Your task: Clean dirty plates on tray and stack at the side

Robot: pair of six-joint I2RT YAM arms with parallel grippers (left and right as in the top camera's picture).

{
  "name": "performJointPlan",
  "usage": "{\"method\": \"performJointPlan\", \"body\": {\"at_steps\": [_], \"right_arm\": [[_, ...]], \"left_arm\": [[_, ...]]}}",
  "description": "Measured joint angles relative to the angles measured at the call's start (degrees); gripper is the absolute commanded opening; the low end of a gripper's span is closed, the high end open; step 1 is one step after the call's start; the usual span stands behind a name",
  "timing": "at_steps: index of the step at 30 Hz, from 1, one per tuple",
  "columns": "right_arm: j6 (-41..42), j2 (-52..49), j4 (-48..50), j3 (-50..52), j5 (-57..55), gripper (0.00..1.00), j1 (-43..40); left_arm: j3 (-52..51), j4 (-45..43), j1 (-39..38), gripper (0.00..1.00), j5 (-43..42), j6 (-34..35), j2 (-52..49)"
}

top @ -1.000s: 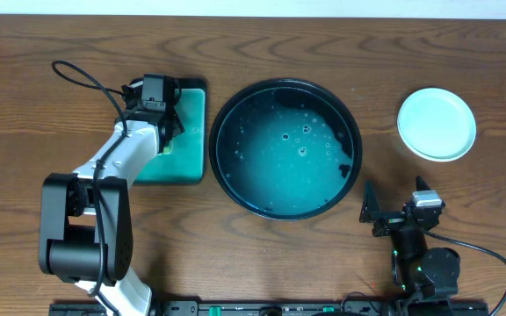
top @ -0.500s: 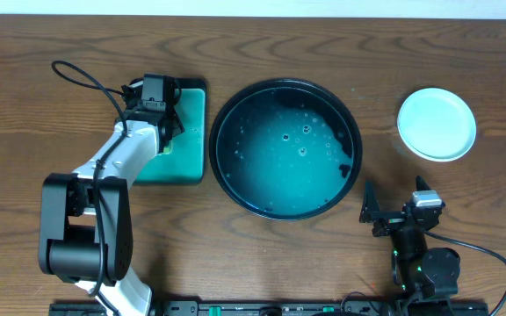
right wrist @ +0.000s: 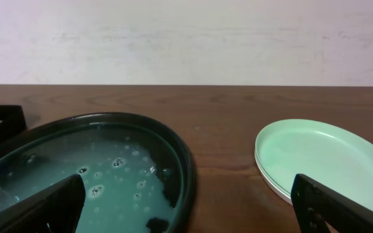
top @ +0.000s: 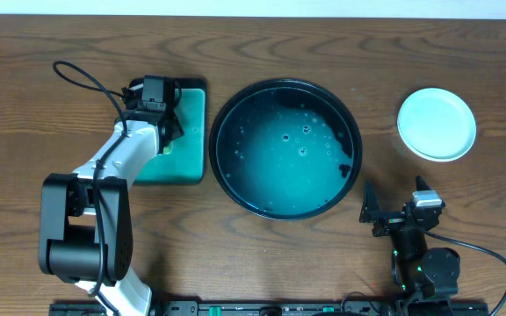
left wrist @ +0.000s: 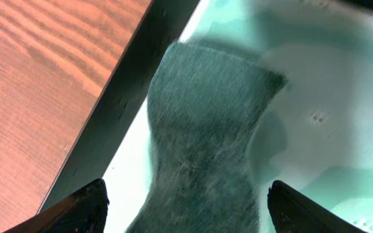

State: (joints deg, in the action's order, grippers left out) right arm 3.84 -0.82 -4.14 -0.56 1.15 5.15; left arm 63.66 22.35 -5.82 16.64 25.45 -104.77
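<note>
At the middle of the worktop, which is dark brown wood with a clear wavy grain, lies the round tray. It is black and shallow with a raised rim. Its floor is glossy and wet, teal in colour, with small bubbles and some dark spots near the right rim.

Right of the round tray and a little farther back, well apart from it, the plates rest on the bare wood as one stack. They are round, shallow, smooth and pale mint. From the right wrist view at least two rims show, one over the other.

Just left of the round tray is a smaller rectangular tray with a black edge and a teal floor. On it lies a dark green scouring pad of rough, fibrous material, narrower at its waist. The left pincer hangs over this pad, jaws wide apart, one black tip at each side of it with a thin gap.

Nearer than the round tray and to its right, the right pincer is spread fully and holds nothing.
</note>
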Motion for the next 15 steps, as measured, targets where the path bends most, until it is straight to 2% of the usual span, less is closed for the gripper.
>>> {"method": "performJointPlan", "body": {"at_steps": [3,9,15], "right_arm": [[0.0,0.0,0.0,0.0,0.0,0.99,0.0],[0.0,0.0,0.0,0.0,0.0,0.99,0.0],[0.0,0.0,0.0,0.0,0.0,0.99,0.0]], "left_arm": [[-0.1,3.2,0.0,0.98,0.0,0.0,0.0],[-0.1,10.6,0.0,0.98,0.0,0.0,0.9],[-1.4,14.5,0.0,0.98,0.0,-0.4,7.6]]}}
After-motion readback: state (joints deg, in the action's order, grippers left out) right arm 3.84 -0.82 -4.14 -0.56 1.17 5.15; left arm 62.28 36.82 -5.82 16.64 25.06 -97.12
